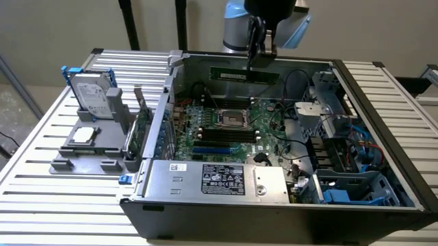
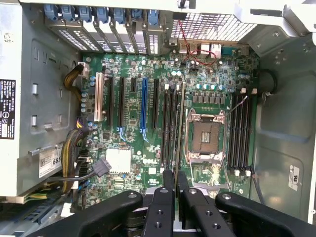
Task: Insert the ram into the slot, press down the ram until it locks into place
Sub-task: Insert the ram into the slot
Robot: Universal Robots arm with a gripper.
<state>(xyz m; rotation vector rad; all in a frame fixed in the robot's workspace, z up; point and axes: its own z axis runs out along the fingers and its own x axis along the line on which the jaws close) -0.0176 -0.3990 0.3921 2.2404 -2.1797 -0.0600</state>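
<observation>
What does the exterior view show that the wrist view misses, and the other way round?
Exterior view: the ram showing its flat green face above the open case, and a hard drive on a grey stand beside it. Wrist view: the ram edge-on over the motherboard, and yellow-and-black cables. Both: the gripper shut on the ram, and the square processor socket.

The ram [image 1: 244, 76] reads as matt green circuit board with a pale, paper-like label. It is pinched in the gripper [image 2: 175, 174], whose fingers [image 2: 160, 207] are matt black and look like plastic. The motherboard [image 2: 133, 163] is green with a faint sheen, and its CPU socket [image 2: 203, 137] is bright bare metal. In the exterior view the case [image 1: 274, 215] is dark and matt. At its nine o'clock sits a dull grey plastic stand [image 1: 89, 148] on the table [image 1: 41, 205], which is ribbed pale metal.
</observation>
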